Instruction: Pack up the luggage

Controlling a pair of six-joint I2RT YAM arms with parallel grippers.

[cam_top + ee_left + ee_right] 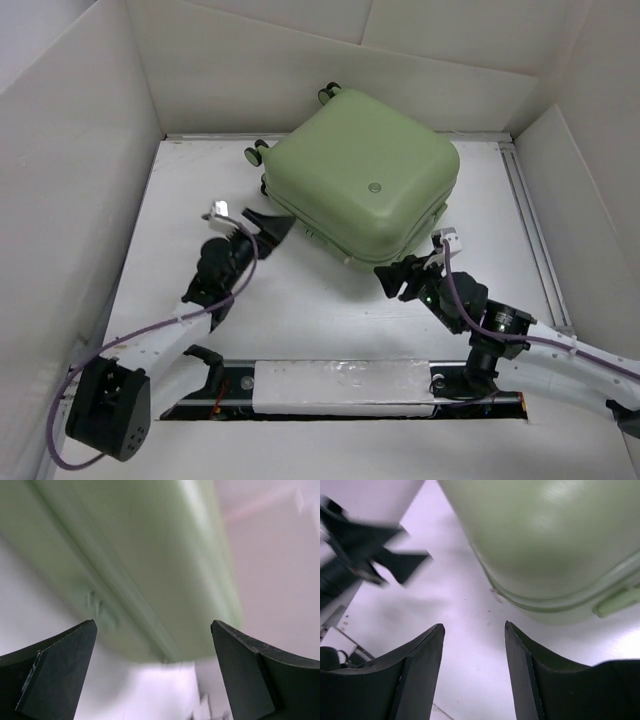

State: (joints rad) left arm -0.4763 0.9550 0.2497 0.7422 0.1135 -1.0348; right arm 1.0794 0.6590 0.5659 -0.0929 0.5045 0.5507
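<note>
Two arms reached over the white counter [330, 300] toward one closed case. At the left, the left arm [215, 270] angled up and to the right, a purple cable [90, 365] trailing from it. Its jaws stood wide open, empty, just beside the near left edge of the luggage [365, 180]; whether they touched the shell cannot be told from above. In the left wrist view the two black fingers [57, 672] framed the blurred green side of the case, with its seam [145, 615] running between them and nothing clamped.

In the middle, toward the back of the counter, the luggage lay flat and shut, one pale green shell facing up and turned at a slant. A small round badge [375, 186] showed on top. Wheels [256, 154] stuck out at its left and far corners.

At the right, the right arm [500, 325] came in from the lower right. Its jaws were also open and held nothing, near the case's near right corner but apart from it: the right wrist view showed bare counter between its fingers [415, 680] and the rounded green shell, where a small green tab [619, 602] sat on the rim.
</note>
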